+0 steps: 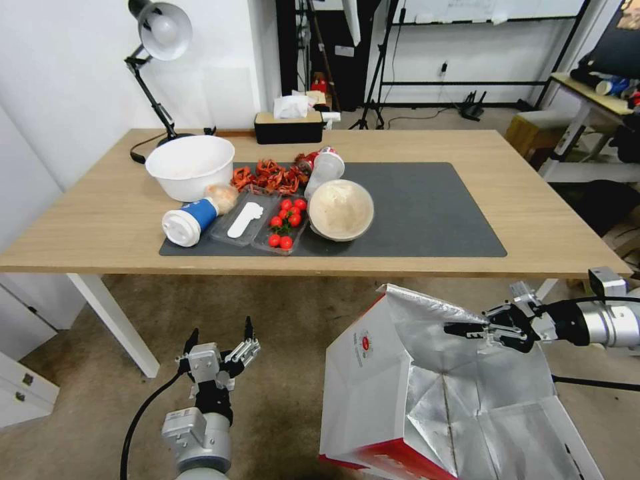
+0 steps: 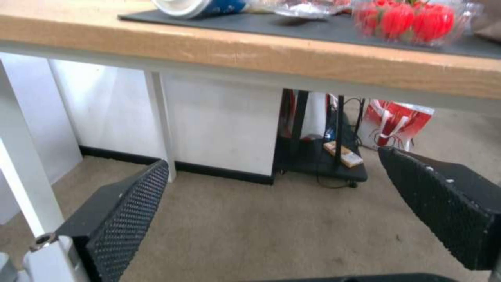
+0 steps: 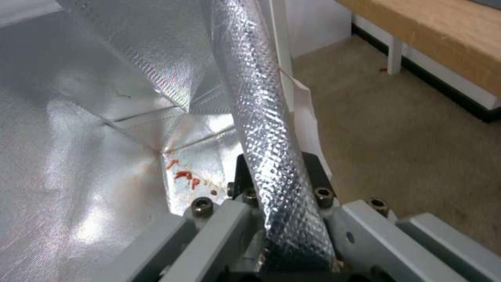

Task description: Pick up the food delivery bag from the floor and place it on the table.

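At the lower left of the head view, the left gripper is shown idle above the floor, its fingers spread apart and nothing held between them. In the left wrist view the same two black pads are seen wide apart, pointed under the counter.

Across the upper half of the head view, the counter is shown with its dark grey mat. The left part of the mat is occupied by a white bowl, a toppled blue cup and a tray of cherry tomatoes; the right part of the mat is bare.

At the lower centre and right, the food delivery bag is shown in front of the counter's near edge and below its level, mouth open and foil lining exposed. Whether its base rests on the floor cannot be told.

At the right edge, the right gripper is shown clamped on the upper foil rim of the bag. In the right wrist view the rolled rim is seen pinched between the jaws.

The governing relation is judged as follows: the bag hangs from the right gripper, and the bare mat lies up-frame and slightly left of it, so the bag must be lifted clear of the counter edge.
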You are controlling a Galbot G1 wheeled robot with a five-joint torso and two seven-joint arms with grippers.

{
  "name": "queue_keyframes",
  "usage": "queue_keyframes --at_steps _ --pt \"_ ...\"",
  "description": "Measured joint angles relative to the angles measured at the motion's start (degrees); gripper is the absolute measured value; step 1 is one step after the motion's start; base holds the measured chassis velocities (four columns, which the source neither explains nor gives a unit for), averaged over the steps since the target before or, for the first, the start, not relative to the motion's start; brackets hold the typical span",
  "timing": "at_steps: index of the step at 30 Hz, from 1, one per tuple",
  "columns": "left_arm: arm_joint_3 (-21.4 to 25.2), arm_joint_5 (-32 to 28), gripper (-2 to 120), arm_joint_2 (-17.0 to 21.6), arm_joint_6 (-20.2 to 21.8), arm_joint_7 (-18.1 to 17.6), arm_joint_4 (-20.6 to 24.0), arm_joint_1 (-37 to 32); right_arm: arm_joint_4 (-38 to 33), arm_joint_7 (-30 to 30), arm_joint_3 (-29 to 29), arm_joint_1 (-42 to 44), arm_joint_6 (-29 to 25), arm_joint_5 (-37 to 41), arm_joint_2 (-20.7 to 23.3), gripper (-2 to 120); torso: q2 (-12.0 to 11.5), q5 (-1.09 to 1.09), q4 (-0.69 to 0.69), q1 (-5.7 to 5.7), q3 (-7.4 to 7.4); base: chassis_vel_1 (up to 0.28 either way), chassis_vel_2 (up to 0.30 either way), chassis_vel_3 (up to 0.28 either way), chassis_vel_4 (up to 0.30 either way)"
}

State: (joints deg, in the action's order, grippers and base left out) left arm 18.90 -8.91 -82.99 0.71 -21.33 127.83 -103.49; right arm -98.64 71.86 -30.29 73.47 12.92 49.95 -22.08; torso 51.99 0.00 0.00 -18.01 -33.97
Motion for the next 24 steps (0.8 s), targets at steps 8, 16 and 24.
queue_keyframes --at_steps 8,16,24 --pt "0.14 -0.10 100 0.05 -0.34 -0.03 0.29 -0.33 0.01 0.11 0.05 0.12 0.00 -0.24 -0.43 0 2.15 0.00 -0.01 -0.95 -1.20 0.000 0.000 0.000 0.000" --pt "0.08 -0.09 100 -0.13 -0.27 -0.01 0.41 -0.30 0.03 0.12 0.22 -0.07 0.00 -0.27 -0.62 0 4.40 0.00 0.00 -1.91 -2.49 0.000 0.000 0.000 0.000" --pt "0.11 -0.09 100 -0.08 -0.24 0.01 0.45 -0.30 0.09 0.14 0.18 -0.06 0.00 -0.27 -0.65 0 6.53 0.00 0.00 -2.81 -3.72 0.000 0.000 0.000 0.000"
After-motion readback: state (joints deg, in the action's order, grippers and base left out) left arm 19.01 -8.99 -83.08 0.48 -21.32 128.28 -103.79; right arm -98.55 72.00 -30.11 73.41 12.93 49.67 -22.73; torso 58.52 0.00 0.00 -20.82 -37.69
